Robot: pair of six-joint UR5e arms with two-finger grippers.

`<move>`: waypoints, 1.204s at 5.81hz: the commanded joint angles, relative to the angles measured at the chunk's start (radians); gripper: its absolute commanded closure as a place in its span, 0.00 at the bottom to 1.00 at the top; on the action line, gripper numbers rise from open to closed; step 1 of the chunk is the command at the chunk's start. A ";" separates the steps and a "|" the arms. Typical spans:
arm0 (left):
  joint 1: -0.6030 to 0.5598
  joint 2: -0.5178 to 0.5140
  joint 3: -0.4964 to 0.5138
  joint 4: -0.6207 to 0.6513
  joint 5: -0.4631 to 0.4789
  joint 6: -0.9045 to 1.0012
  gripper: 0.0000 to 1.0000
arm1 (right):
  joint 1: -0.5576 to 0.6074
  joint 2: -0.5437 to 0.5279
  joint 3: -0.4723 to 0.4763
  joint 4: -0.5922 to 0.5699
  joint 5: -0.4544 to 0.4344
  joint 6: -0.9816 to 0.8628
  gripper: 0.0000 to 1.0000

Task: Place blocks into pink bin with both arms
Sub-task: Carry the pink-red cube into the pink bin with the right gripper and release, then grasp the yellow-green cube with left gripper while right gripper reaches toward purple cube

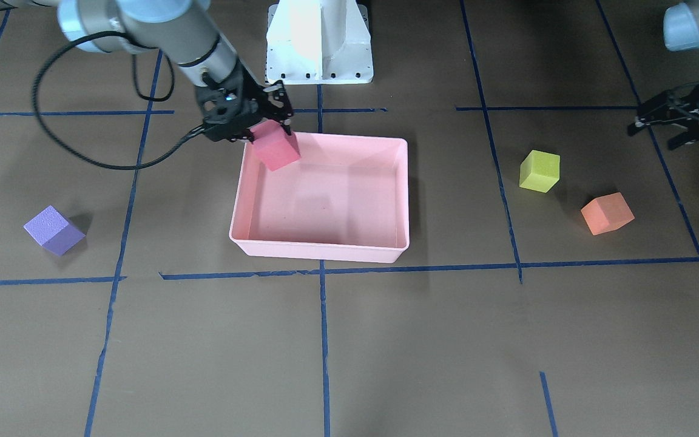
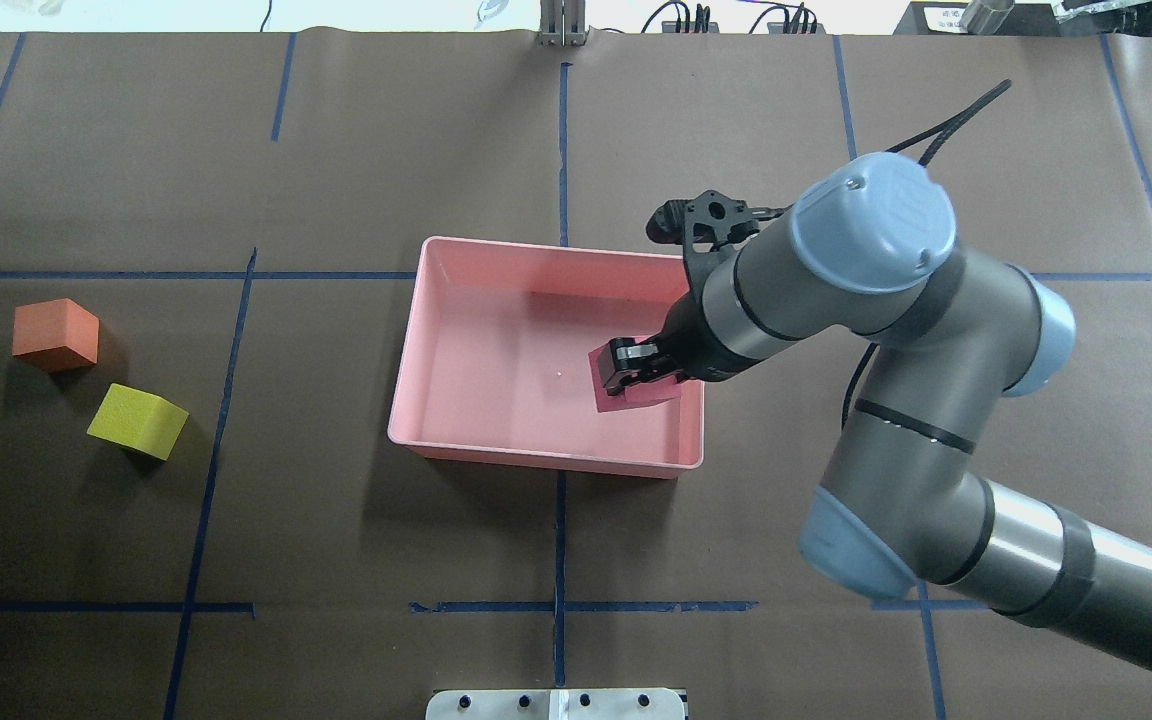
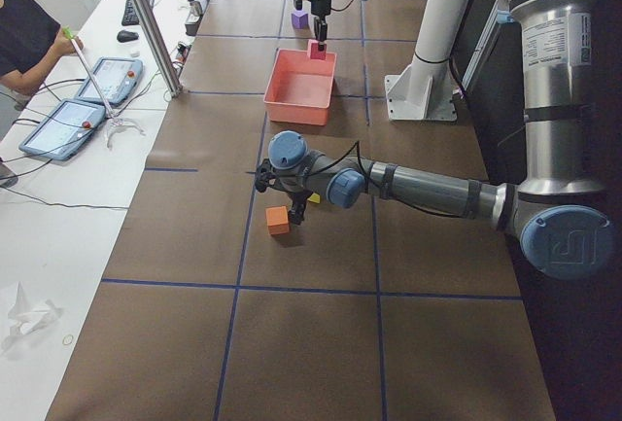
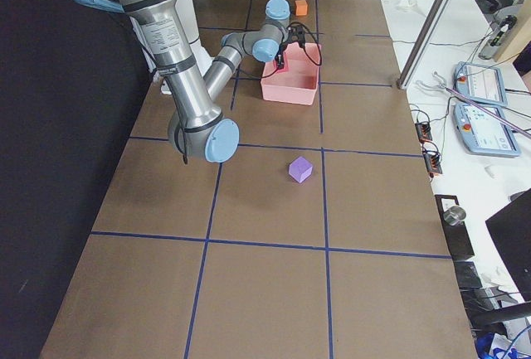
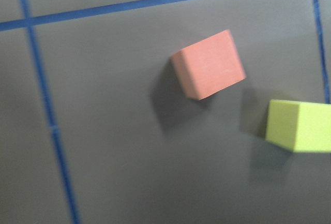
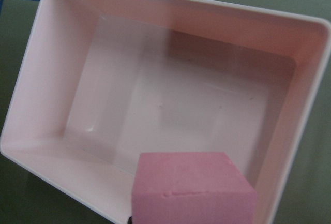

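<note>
My right gripper is shut on the red-pink block and holds it just above the pink bin, over the corner nearest my right side. The block fills the bottom of the right wrist view, with the bin's bare floor beyond it. The purple block lies on the table on my right. The yellow-green block and the orange block lie on my left. My left gripper is open and empty, hovering a little way from them. Both blocks show in the left wrist view, orange and yellow-green.
The white pedestal base stands behind the bin. Blue tape lines cross the brown table cover. A black cable loops off the right arm. An operator and tablets sit beyond the table's far edge.
</note>
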 commanded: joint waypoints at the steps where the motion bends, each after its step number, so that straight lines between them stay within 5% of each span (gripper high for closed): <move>1: 0.090 -0.040 0.001 -0.081 0.092 -0.113 0.00 | -0.049 0.094 -0.127 0.006 -0.085 0.103 1.00; 2: 0.156 -0.068 0.005 -0.082 0.137 -0.136 0.00 | -0.059 0.099 -0.153 0.003 -0.114 0.111 0.59; 3: 0.234 -0.074 0.004 -0.085 0.214 -0.152 0.00 | -0.069 0.099 -0.154 0.002 -0.139 0.106 0.01; 7: 0.385 -0.114 0.010 -0.102 0.398 -0.284 0.00 | -0.036 0.039 -0.062 0.008 -0.084 0.096 0.00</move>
